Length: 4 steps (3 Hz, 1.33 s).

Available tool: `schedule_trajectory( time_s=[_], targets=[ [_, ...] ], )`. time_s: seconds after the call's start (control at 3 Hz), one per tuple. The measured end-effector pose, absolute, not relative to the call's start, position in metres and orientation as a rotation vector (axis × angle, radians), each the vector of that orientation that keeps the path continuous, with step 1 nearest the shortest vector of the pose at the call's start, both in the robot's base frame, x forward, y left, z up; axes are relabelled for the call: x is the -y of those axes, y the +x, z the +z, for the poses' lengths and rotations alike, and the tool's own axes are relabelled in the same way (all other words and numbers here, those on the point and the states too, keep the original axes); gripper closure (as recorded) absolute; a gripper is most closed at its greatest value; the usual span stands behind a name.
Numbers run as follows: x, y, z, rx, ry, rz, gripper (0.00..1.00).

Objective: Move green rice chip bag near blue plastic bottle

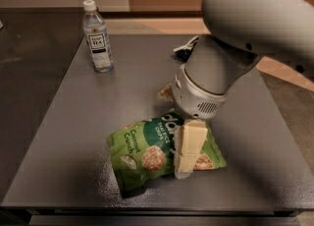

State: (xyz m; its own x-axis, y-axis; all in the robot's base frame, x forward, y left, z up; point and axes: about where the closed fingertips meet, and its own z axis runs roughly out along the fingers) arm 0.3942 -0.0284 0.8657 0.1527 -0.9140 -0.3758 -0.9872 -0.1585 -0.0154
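Note:
The green rice chip bag [146, 152] lies flat on the dark table [73, 117] near its front edge, with "Coconut Crunch" text facing up. My gripper [187, 152] hangs at a tilt over the right half of the bag and covers part of its print. Whether it touches the bag I cannot tell. The blue plastic bottle [98, 37] stands upright at the table's far left corner, well apart from the bag. My large grey arm [230, 48] fills the upper right of the view.
A dark snack bag [184, 48] lies at the back of the table, mostly hidden behind my arm. The table's front edge runs just below the green bag. A lower dark surface [24, 72] lies to the left of the table.

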Motion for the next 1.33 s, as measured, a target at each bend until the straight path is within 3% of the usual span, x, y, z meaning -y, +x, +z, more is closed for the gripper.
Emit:
schedule_trajectory(
  time_s=[0.33, 0.67, 1.33],
  targets=[
    [0.016, 0.385, 0.859, -1.807, -2.205, 0.416, 0.0],
    [0.009, 0.378, 0.855, -1.767, -2.221, 0.404, 0.17],
    [0.004, 0.377, 0.856, -1.717, -2.237, 0.369, 0.64]
  ],
)
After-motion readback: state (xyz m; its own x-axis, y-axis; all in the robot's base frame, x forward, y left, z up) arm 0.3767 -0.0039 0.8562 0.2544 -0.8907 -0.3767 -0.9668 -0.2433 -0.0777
